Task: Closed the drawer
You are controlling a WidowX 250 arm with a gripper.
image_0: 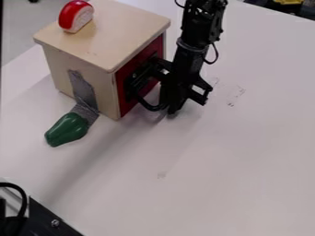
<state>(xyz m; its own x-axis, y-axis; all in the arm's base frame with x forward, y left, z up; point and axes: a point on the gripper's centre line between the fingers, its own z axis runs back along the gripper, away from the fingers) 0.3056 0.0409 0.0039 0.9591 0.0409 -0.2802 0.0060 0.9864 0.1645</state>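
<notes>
A small pale wooden cabinet (pixel 80 69) stands at the upper left of a white table (pixel 227 161), seen at a slant from above; its flat top is in full view, while part of its right-hand side lies behind dark hardware. The red drawer front (pixel 126 71) is on that right-hand side; it looks flush with the wood where its edges show, though its middle is covered by black parts, and how those parts divide between a handle and the robot is hard to make out.

The black arm (pixel 194 41) enters from the top edge, its upper length cut off; the black gripper (pixel 171 108) hangs down just beside the drawer front, low over the table; dark parts overlap there, so I cannot tell whether the pincer is wide or narrow, or whether it holds anything; contact with the drawer cannot be made out either.

A rounded red toy with a pale face (pixel 75 16) sits on the cabinet's top, near its far left edge; a green, pepper-shaped toy (pixel 66 129) lies on the table near the cabinet's lower front corner; grey tape (pixel 83 90) runs down the cabinet's near side and onto the table, reaching the green toy.

Black hardware with a looped cable (pixel 46 220) is cut off at the lower left corner; something dark and yellow (pixel 288 2), too cropped to name, shows at the upper right.
</notes>
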